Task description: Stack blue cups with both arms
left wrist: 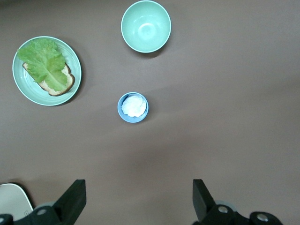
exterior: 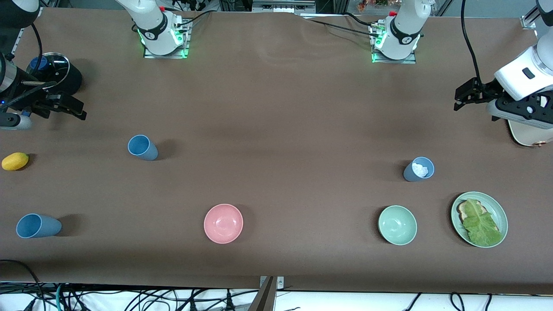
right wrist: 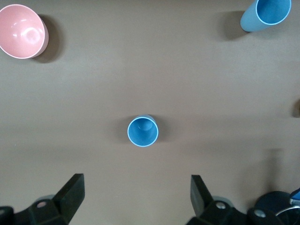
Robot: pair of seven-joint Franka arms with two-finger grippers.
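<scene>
Three blue cups stand upright on the brown table. One blue cup (exterior: 142, 147) (right wrist: 143, 131) is toward the right arm's end, and a second cup (exterior: 37, 226) (right wrist: 265, 14) stands nearer the front camera. The third, greyer cup (exterior: 418, 169) (left wrist: 132, 107) is toward the left arm's end and has something white inside. My right gripper (exterior: 75, 110) (right wrist: 137, 192) hangs open and empty over the table beside a black pot. My left gripper (exterior: 460, 98) (left wrist: 139, 197) hangs open and empty over the table at the left arm's end.
A pink bowl (exterior: 223, 223) (right wrist: 21, 30), a green bowl (exterior: 397, 225) (left wrist: 146, 26) and a green plate (exterior: 501, 211) (left wrist: 21, 86) with toast and lettuce lie along the camera side. A black pot with a glass lid (exterior: 54, 75) and a yellow fruit (exterior: 15, 161) are at the right arm's end.
</scene>
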